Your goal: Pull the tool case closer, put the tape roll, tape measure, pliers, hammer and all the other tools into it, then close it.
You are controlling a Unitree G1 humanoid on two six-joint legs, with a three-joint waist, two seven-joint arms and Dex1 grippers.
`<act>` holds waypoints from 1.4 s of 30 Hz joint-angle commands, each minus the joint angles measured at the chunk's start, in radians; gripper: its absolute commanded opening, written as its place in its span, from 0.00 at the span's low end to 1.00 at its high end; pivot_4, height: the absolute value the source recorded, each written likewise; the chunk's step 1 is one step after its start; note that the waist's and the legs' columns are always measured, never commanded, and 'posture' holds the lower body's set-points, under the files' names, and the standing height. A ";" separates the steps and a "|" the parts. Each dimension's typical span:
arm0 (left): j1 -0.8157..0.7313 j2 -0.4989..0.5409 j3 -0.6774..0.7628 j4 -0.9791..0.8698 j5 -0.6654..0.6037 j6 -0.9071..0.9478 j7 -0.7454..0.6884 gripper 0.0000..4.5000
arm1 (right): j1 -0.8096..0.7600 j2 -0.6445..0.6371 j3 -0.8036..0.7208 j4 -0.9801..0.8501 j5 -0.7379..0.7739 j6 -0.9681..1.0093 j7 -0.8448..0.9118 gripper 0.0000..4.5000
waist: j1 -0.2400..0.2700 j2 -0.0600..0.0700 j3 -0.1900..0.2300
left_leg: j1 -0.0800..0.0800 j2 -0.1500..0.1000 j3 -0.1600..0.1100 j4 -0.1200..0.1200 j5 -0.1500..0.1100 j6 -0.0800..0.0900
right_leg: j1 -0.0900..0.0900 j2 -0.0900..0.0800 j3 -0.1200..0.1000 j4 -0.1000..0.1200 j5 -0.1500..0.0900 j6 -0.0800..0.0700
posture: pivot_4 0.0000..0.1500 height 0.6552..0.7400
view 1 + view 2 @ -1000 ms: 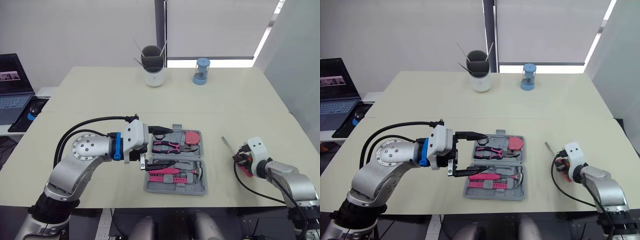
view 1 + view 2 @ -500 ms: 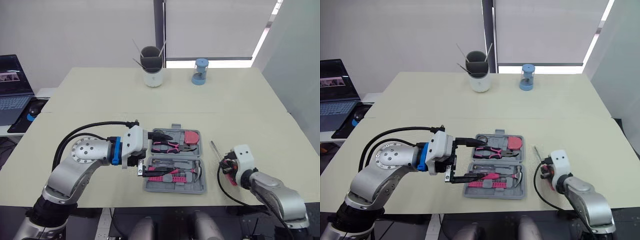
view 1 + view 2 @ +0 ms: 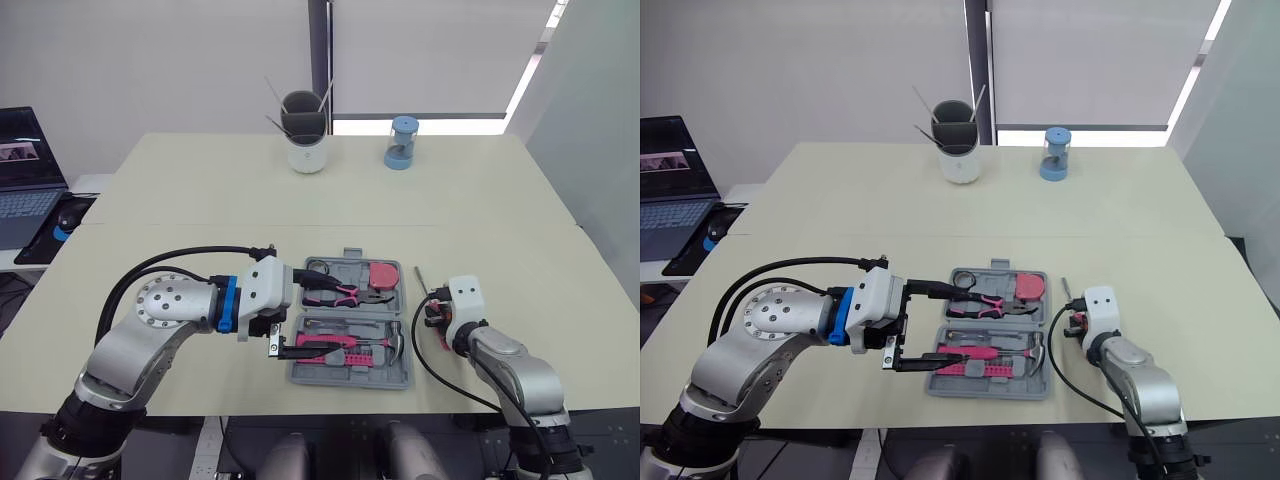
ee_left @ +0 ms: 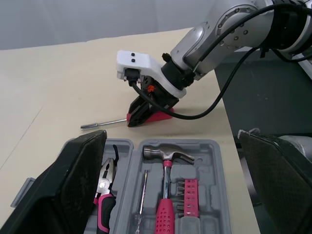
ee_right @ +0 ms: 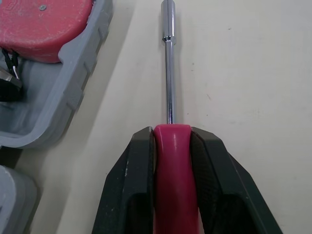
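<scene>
Where the beige table [image 3: 200,200] bears the tool case [image 3: 348,379], left gripper [image 3: 315,308] gapes, right gripper [image 5: 170,132] pinches a probable screwdriver [image 5: 168,73].

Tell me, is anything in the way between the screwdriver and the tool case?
Nothing visible is. The right gripper holds the screwdriver just right of the tool case, only bare table between them. The open left gripper sits over its left side.

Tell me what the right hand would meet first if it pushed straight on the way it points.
Bare table, as far as can be seen. The right hand is shut on the screwdriver, whose shaft runs beside the tool case, not at it. Farther on, depth is unclear.
</scene>
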 commanded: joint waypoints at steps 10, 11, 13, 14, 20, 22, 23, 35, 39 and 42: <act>-0.015 0.001 0.001 -0.015 0.025 -0.031 -0.005 1.00 | 0.024 -0.162 0.020 -0.172 -0.001 0.012 0.104 0.96 | 0.000 0.000 0.000 | 0.000 0.000 0.000 0.000 0.000 0.000 | 0.000 0.000 0.000 -0.001 0.000 0.000 | 1.00 1.00; -0.016 -0.001 -0.001 -0.013 0.027 -0.033 -0.005 1.00 | 0.020 -0.195 0.029 -0.187 0.001 0.009 0.129 0.99 | 0.000 0.000 0.000 | 0.000 0.000 0.000 0.000 0.000 0.000 | 0.000 0.000 0.000 -0.001 0.000 0.000 | 1.00 1.00; -0.019 -0.008 -0.002 -0.010 0.029 -0.036 -0.004 1.00 | 0.004 -0.265 0.048 -0.219 0.014 0.005 0.191 0.99 | 0.000 0.000 0.000 | 0.000 0.000 0.000 0.000 0.000 0.000 | 0.000 0.001 -0.001 -0.001 0.000 0.000 | 1.00 1.00; -0.022 -0.011 -0.003 -0.008 0.030 -0.038 -0.004 1.00 | -0.012 -0.296 0.053 -0.230 0.032 0.015 0.230 0.99 | 0.000 0.000 0.000 | 0.000 0.001 0.000 0.000 0.000 0.000 | 0.000 0.001 0.000 -0.001 0.000 0.000 | 1.00 1.00; -0.057 -0.043 -0.008 0.009 0.028 -0.038 0.007 1.00 | -0.215 -0.664 0.213 -0.073 -0.053 -0.278 0.617 0.99 | -0.002 0.003 0.003 | 0.000 0.001 0.002 0.001 0.000 0.000 | 0.001 0.002 0.000 -0.001 0.001 0.001 | 1.00 1.00; -0.060 -0.049 -0.011 0.018 0.038 -0.044 0.009 1.00 | -0.273 -0.753 0.293 0.035 -0.137 -0.473 0.731 0.99 | -0.002 0.002 0.003 | 0.001 0.001 0.001 0.001 0.000 0.000 | 0.002 0.002 -0.001 -0.002 0.001 0.001 | 1.00 1.00; -0.061 -0.052 -0.013 0.022 0.043 -0.048 0.010 1.00 | -0.298 -0.782 0.329 0.085 -0.179 -0.566 0.777 0.99 | -0.002 0.002 0.003 | 0.001 0.002 0.001 0.001 0.000 0.000 | 0.002 0.002 -0.002 -0.002 0.001 0.000 | 1.00 1.00; -0.015 -0.063 0.000 0.020 0.076 -0.078 0.047 1.00 | -0.683 -0.722 0.634 0.631 -0.585 -1.535 1.007 0.99 | -0.003 0.002 0.004 | -0.001 0.003 0.003 0.001 0.000 0.000 | -0.002 0.002 0.000 -0.002 0.002 -0.002 | 1.00 1.00; 0.017 -0.057 0.008 0.001 0.082 -0.079 0.065 1.00 | -0.754 -0.663 0.675 0.758 -0.647 -1.698 0.994 0.80 | -0.001 0.002 0.004 | -0.001 0.003 0.003 0.001 0.001 -0.002 | -0.002 0.002 0.000 -0.002 0.003 -0.003 | 1.00 1.00; 0.033 -0.053 0.014 -0.015 0.081 -0.072 0.080 1.00 | -0.797 -0.644 0.712 0.829 -0.720 -1.803 0.990 0.56 | 0.002 0.002 0.004 | -0.002 0.003 0.003 0.001 0.001 -0.003 | -0.002 0.001 0.000 -0.002 0.003 -0.004 | 1.00 1.00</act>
